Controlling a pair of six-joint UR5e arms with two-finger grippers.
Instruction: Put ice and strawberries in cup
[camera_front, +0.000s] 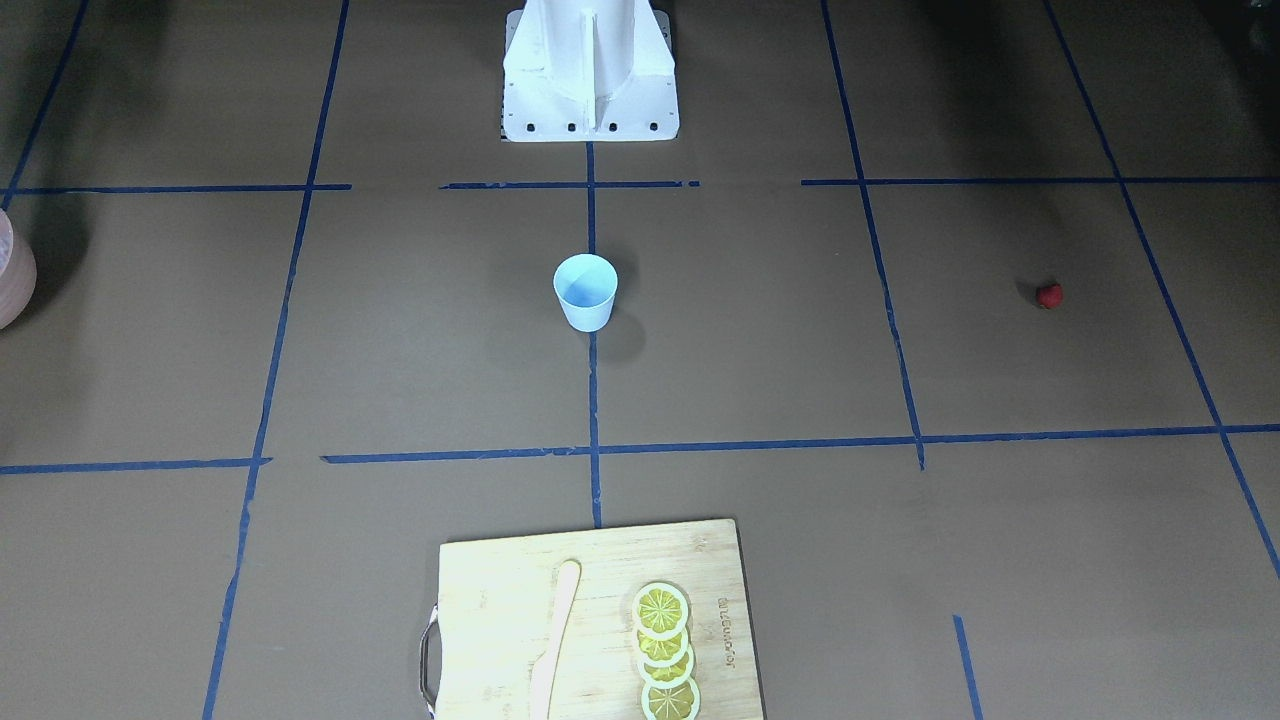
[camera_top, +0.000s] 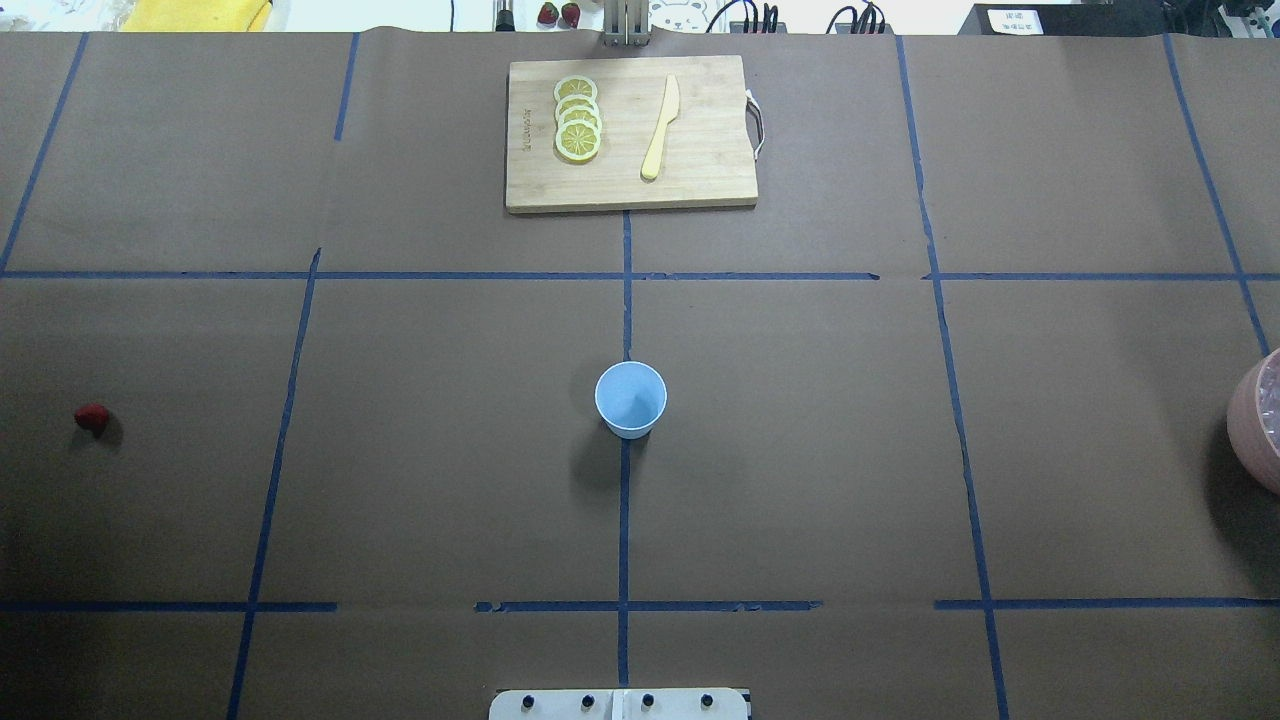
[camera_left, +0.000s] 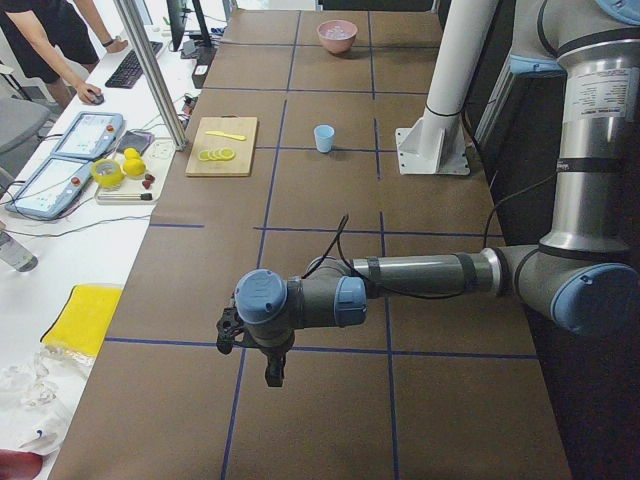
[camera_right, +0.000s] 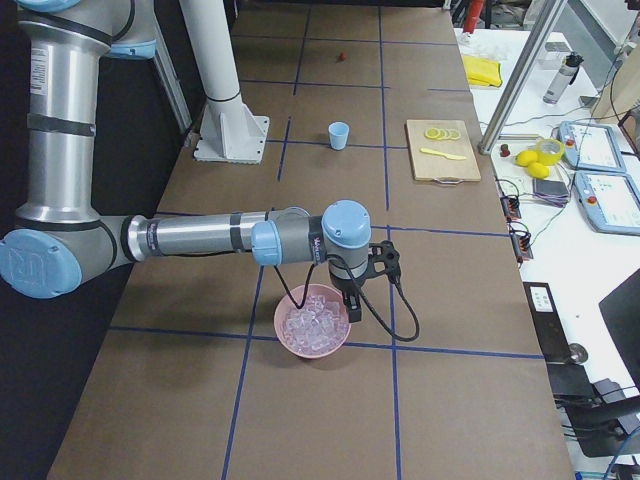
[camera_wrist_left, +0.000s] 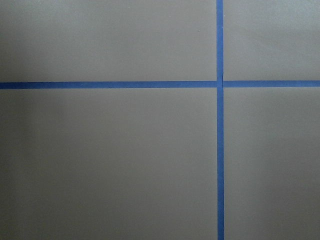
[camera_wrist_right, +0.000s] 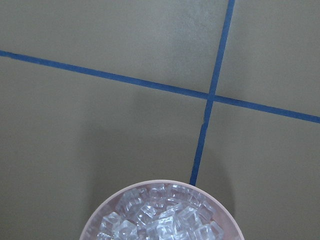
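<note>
The pale blue cup (camera_top: 630, 400) stands upright at the table's middle, and its inside looks empty (camera_front: 585, 292). The red strawberry (camera_top: 92, 418) lies alone far to my left (camera_front: 1048, 295). The ice (camera_right: 313, 324) is a heap of clear cubes in the pink bowl (camera_right: 310, 351) far to my right, and it also shows in the right wrist view (camera_wrist_right: 160, 217). My right gripper (camera_right: 352, 306) hangs over the bowl's rim; I cannot tell its state. My left gripper (camera_left: 273, 374) hovers over bare table near a tape line; I cannot tell its state. Neither wrist view shows fingers.
A wooden cutting board (camera_top: 700, 185) at the far middle carries lemon slices (camera_top: 578, 118) and a pale knife (camera_top: 661, 127). The white robot base (camera_front: 590, 80) stands on my side of the cup. Blue tape lines divide the brown table. An operator stands at a side bench (camera_left: 60, 40).
</note>
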